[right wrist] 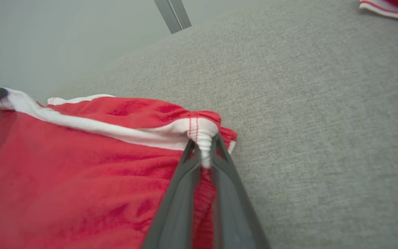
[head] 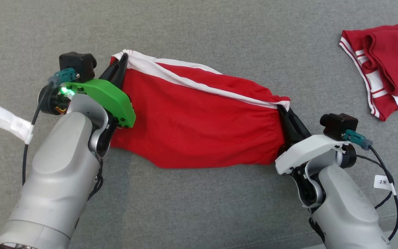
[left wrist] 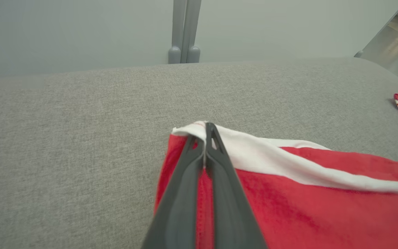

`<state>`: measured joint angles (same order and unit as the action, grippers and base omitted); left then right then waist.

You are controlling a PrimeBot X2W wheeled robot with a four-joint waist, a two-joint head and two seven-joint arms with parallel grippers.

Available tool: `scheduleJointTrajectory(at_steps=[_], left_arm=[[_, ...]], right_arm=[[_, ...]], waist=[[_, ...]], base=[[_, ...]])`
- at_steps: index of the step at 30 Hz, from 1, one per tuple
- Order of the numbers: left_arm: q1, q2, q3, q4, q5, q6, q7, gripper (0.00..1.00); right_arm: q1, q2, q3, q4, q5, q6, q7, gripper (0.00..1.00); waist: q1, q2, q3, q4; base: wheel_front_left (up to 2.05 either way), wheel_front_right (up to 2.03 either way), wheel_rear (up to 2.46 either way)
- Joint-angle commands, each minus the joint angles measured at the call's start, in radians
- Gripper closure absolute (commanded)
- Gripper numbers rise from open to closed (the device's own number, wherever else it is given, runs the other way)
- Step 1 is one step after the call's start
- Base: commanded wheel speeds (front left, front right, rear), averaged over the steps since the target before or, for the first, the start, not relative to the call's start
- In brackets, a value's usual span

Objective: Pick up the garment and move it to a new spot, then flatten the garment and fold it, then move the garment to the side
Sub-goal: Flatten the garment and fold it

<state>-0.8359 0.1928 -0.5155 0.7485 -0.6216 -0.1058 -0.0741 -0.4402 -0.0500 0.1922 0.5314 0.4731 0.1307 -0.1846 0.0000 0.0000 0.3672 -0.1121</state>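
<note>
The green-topped left wrist is covering the lower left corner of the red garment [head: 199,128]. A second red-and-white garment [head: 389,65], at 2 o'clock, is running off the head view's right edge. The left hand [head: 121,67], at 10 o'clock, is pinching the white-banded corner, fingers closed on the cloth and pointing toward 1 o'clock. The right hand [head: 285,112], at 3 o'clock, is clamping the bunched opposite corner, fingers pointing toward 11 o'clock. Both pale forearms are reaching up from the bottom edge. The garment is stretching between the hands across the middle of the grey fabric surface [head: 219,31], its lower hem sagging toward 6 o'clock. Grey surface is spreading wide toward 12 and 6 o'clock.
</note>
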Motion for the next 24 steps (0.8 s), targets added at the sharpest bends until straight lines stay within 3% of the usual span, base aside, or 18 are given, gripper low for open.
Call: scheduleJointTrajectory(at_steps=[1,9,10,11,12,13,14,24], left_arm=[[-0.03,-0.005,-0.003,0.025,0.004,-0.005,0.001,1.0],[-0.115,-0.029,-0.019,0.169,0.017,-0.008,-0.025,1.0],[-0.124,-0.034,-0.02,0.185,0.015,-0.008,-0.029,1.0],[-0.129,-0.037,-0.018,0.198,0.011,-0.008,-0.033,1.0],[-0.136,-0.04,-0.018,0.213,0.009,-0.008,-0.037,0.71],[-0.141,-0.042,-0.02,0.223,0.01,-0.009,-0.044,0.62],[-0.147,-0.045,-0.021,0.234,0.01,-0.01,-0.052,0.0],[-0.141,-0.067,-0.043,0.293,-0.005,-0.02,-0.117,0.0]], right_arm=[[-0.019,-0.002,0.006,0.011,0.008,0.0,-0.007,1.0],[-0.065,-0.002,0.035,0.062,0.027,-0.001,-0.037,1.0],[-0.071,-0.002,0.036,0.069,0.029,-0.001,-0.038,0.99],[-0.075,-0.002,0.037,0.075,0.031,-0.001,-0.043,0.91],[-0.079,-0.002,0.035,0.08,0.036,-0.001,-0.048,0.65],[-0.081,-0.002,0.036,0.083,0.038,-0.001,-0.052,0.38],[-0.083,-0.002,0.037,0.088,0.038,-0.001,-0.056,0.0],[-0.055,-0.002,0.019,0.065,0.045,-0.001,-0.08,0.0]], waist=[[0.0,0.0,0.01,-0.009],[0.0,0.0,0.03,-0.029],[0.0,0.0,0.031,-0.03],[0.0,0.0,0.031,-0.031],[0.0,0.0,0.03,-0.031],[0.0,0.0,0.03,-0.032],[0.0,0.0,0.029,-0.032],[0.0,0.0,-0.007,-0.018]], base=[[0.0,0.0,0.0],[0.0,0.0,0.0],[0.0,0.0,0.0],[0.0,0.0,0.0],[0.0,0.0,0.0],[0.0,0.0,0.0],[0.0,0.0,0.0],[0.0,0.0,0.0]])
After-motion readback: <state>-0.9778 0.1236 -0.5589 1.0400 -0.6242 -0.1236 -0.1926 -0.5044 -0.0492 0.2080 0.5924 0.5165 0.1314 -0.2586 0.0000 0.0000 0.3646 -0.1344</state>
